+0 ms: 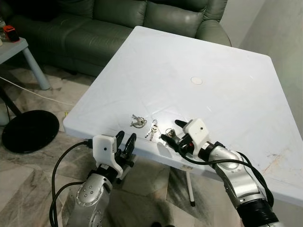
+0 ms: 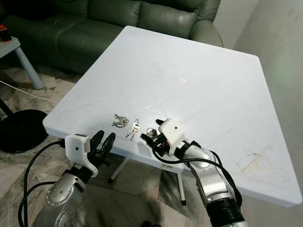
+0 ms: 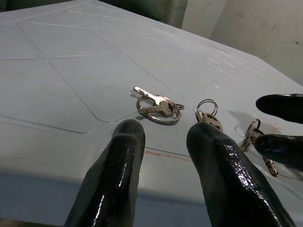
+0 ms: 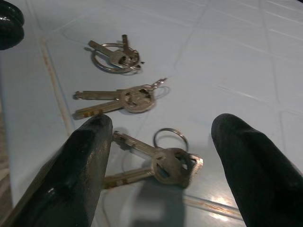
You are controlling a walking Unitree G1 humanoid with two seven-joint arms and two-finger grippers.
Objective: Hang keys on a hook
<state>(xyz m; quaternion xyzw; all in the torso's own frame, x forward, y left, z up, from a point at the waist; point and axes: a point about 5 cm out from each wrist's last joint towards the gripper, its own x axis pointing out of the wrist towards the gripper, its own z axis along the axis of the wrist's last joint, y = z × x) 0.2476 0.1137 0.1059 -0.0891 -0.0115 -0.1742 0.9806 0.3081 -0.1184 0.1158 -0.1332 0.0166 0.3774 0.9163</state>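
Note:
Three small sets of silver keys lie in a row near the front edge of the white table (image 1: pixel 199 52): the left set (image 1: pixel 138 121) on a ring, the middle set (image 1: pixel 152 129) and the right set (image 4: pixel 163 161). My right gripper (image 1: pixel 173 134) rests low on the table, open, its two black fingers (image 4: pixel 80 170) straddling the right set without closing on it. My left gripper (image 1: pixel 125 142) is open and holds nothing. It hovers just off the table's front edge, pointing toward the left set (image 3: pixel 156 105).
A green sofa (image 1: pixel 118 23) stands behind the table. On the tiled floor at left are a black round base (image 1: pixel 29 130), a light cable and a small side table (image 1: pixel 14 45). A round white cap (image 1: pixel 196 81) marks the table's middle.

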